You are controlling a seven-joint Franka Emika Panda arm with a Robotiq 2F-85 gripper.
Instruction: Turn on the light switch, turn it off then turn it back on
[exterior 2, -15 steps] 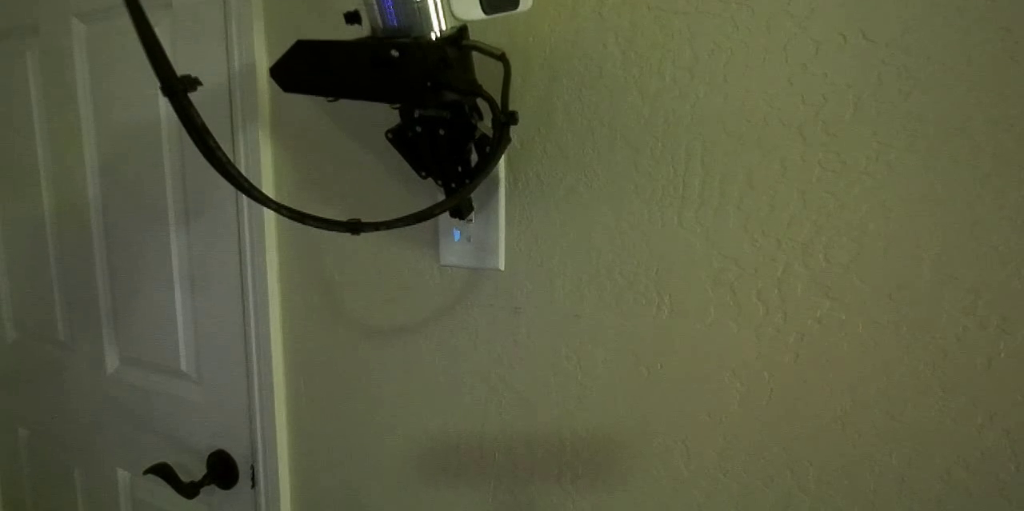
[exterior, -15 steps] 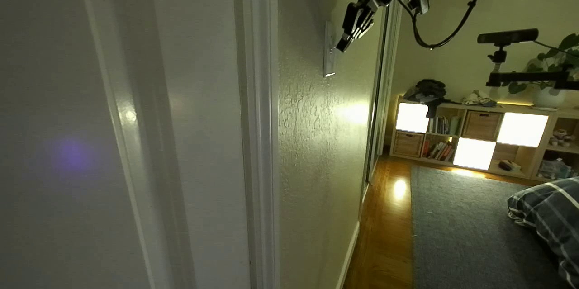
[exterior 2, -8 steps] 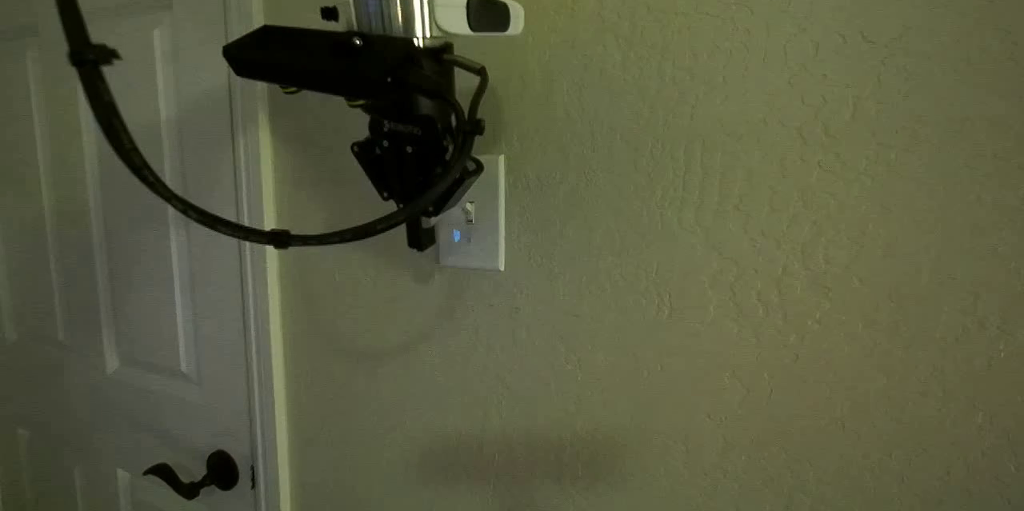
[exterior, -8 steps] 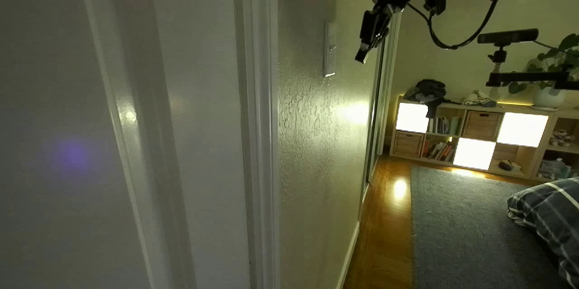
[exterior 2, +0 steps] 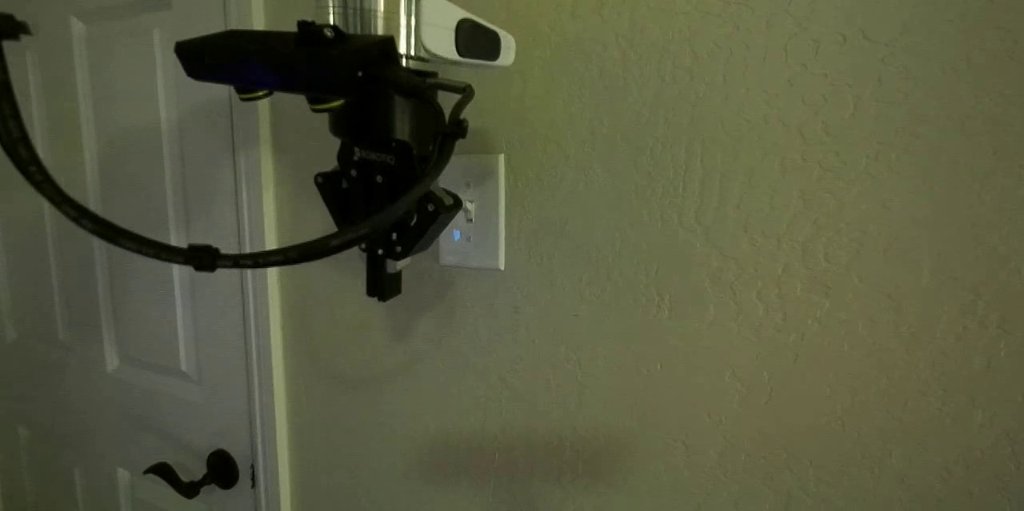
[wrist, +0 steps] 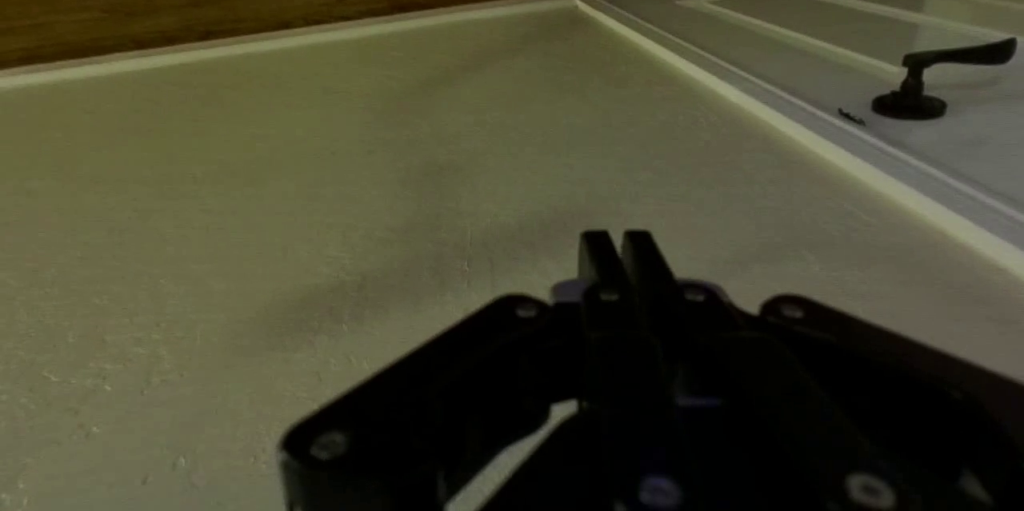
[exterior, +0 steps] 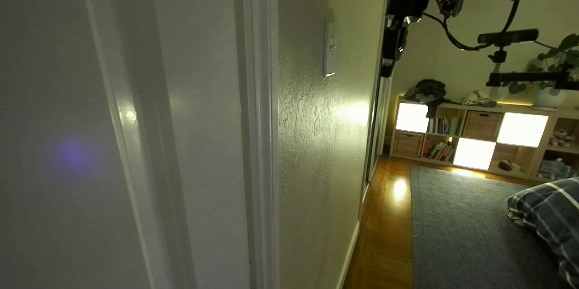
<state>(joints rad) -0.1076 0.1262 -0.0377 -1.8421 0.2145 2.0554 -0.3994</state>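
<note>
The light switch [exterior 2: 486, 215] is a pale white wall plate with a small toggle and a bluish spot below it. It also shows nearly edge-on in an exterior view [exterior: 329, 49], with the toggle sticking out. Whether the toggle is up or down is hard to tell. My black gripper [exterior 2: 384, 291] hangs pointing down, away from the wall and apart from the switch. Its body covers the plate's left edge in that view. In the other camera's picture the gripper [exterior: 386, 72] is well off the plate. In the wrist view the fingers [wrist: 616, 237] are shut with a thin gap, holding nothing.
A white door with a dark lever handle [exterior 2: 192, 475] stands beside the textured wall, behind a door frame [exterior: 260, 121]. A loose black cable [exterior 2: 280, 255] loops from the arm. A mounted camera [exterior: 507, 36], a lit cubby shelf [exterior: 477, 107] and a bed [exterior: 545, 216] are further off.
My gripper has moved back from the switch, away from the wall and downward. The toggle, earlier covered by the fingertips, is now uncovered. The room light looks the same.
</note>
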